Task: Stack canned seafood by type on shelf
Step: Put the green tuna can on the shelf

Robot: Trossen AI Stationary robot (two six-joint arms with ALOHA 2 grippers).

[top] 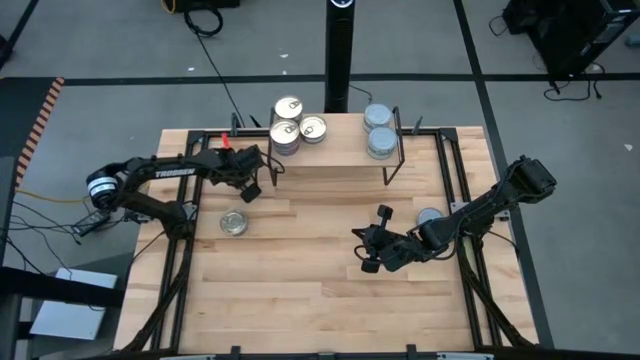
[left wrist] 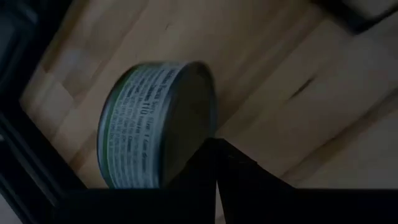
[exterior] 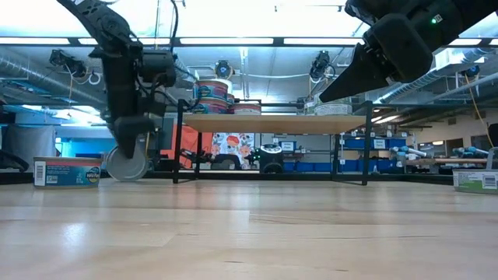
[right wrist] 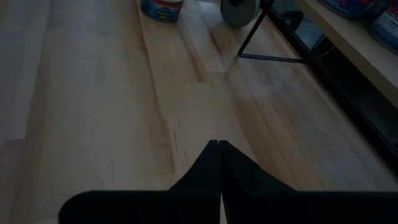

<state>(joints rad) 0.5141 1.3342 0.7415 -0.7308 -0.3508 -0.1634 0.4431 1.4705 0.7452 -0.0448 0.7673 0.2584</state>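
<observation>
A: Left gripper [top: 252, 188]? 
B: Closed, empty, beside a tin on its edge [left wrist: 158, 124], probably tipped.
A: Right gripper [top: 372, 250]? 
B: Closed, idle mid-table. Shelf [top: 340, 150] holds gold and grey stacks apart.

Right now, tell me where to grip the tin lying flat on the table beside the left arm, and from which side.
Probably best: grip the tin across its low round side wall, one finger on each opposite side, coming straight down from above. It lies flat, top up, with bare tabletop around it.
</observation>
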